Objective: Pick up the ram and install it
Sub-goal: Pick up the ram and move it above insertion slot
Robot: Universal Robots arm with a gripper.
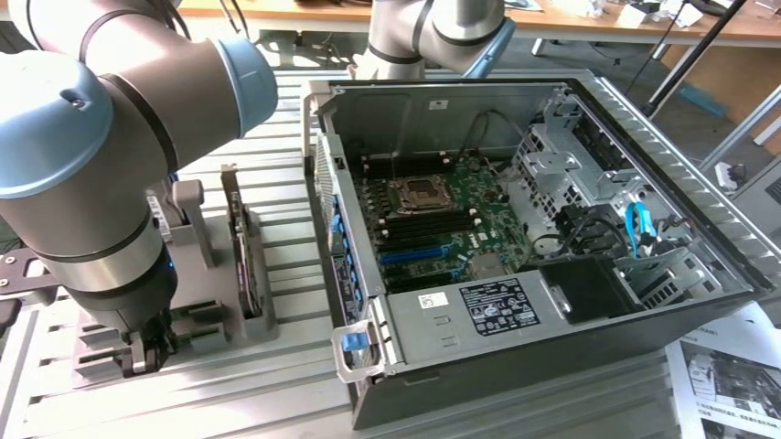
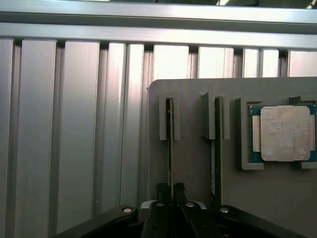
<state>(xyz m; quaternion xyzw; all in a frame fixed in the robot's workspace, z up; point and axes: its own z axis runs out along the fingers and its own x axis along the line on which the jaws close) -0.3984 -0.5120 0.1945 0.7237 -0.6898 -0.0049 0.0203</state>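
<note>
Gripper (image 2: 170,191) clamps the ram (image 2: 170,139) standing in holder (image 2: 247,198).

My silver-grey tubular metal arm (image 1: 104,247) swells into round joints capped with pale blue plastic lids (image 1: 55,119) (a thin black seam rings each one). My matt black gripper (image 2: 170,191) ends in two slim dark fingers (image 2: 161,189), with small shiny screw heads (image 2: 127,210) on its base.

Open computer case (image 1: 415,110) on slatted aluminium table (image 1: 274,389); square processor chip (image 2: 283,134) in grey holder (image 2: 193,161); printed sheet (image 1: 732,380) beside case
</note>
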